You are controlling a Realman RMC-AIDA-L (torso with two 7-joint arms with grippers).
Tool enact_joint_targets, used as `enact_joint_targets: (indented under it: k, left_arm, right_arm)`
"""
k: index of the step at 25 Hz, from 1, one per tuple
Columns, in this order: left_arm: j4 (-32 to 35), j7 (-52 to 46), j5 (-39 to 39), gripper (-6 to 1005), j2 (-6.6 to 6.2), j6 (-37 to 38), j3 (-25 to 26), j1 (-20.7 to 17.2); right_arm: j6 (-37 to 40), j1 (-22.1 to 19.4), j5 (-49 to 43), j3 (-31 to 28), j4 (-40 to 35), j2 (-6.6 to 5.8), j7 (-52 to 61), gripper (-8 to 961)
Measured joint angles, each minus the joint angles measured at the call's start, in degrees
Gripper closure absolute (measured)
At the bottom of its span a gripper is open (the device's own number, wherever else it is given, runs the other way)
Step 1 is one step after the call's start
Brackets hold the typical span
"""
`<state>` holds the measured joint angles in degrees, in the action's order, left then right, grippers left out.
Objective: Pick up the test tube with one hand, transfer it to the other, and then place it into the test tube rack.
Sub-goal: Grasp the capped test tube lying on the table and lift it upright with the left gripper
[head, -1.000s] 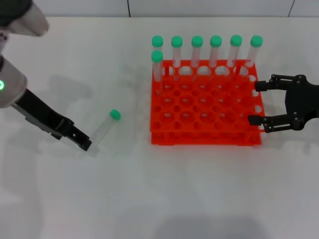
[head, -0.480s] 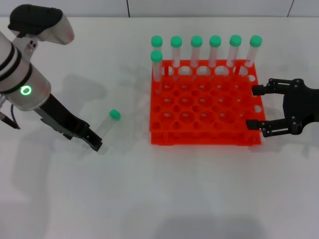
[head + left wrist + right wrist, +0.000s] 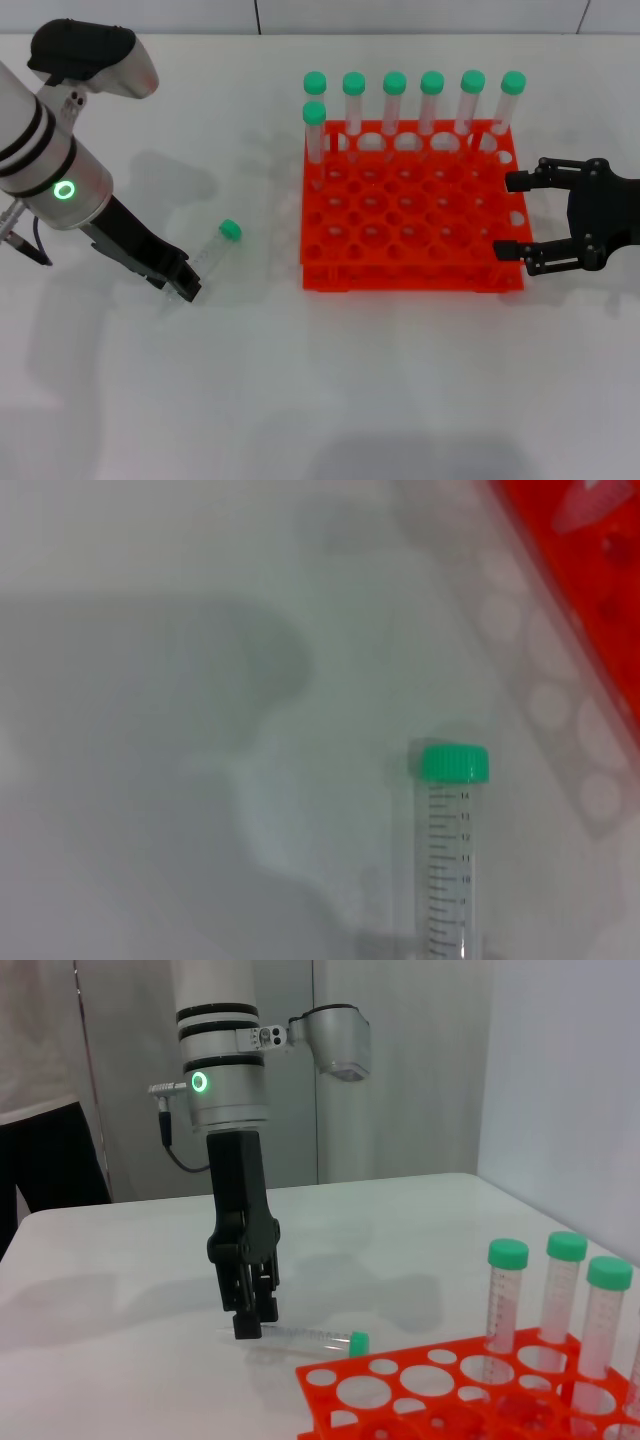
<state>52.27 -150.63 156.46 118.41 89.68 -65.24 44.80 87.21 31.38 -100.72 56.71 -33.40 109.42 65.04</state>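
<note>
Fingers of the left gripper point(image 3: 186, 286) are still wide apart at the test tube's point(image 3: 212, 251) base end; centre them before clamping. Right gripper point(image 3: 518, 214), fingers apart, waits beside the test tube rack point(image 3: 410, 210).

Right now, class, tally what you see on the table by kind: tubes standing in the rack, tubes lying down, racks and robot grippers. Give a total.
Green-capped tubes standing in the orange-red rack: 7
Green-capped test tube lying on the table: 1
Racks: 1
Grippers: 2, the left gripper by the lying tube's base, the right gripper open beside the rack
Total: 11
</note>
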Motion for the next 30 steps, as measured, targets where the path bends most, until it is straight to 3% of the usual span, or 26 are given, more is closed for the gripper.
enact_joint_targets:
  k: [4, 10, 30]
  left_arm:
    - [-0.14, -0.14, 0.0, 478, 0.22, -0.42, -0.03, 0.06]
    - [-4.01, -0.35, 0.05, 605, 0.31, -1.6, -0.06, 1.88]
    - [-2.79, -1.77, 1.01, 773, 0.62, -2.8, -0.57, 2.49]
  right_arm:
    - [-0.06, 0.0, 0.0, -0.03, 0.0, 0.0, 0.0, 85]
    - [-0.17, 0.06, -0.08, -0.1, -0.06, -0.01, 0.05, 84]
    - [-0.37, -0.08, -0.03, -0.11, -0.09, -0.52, -0.1, 85]
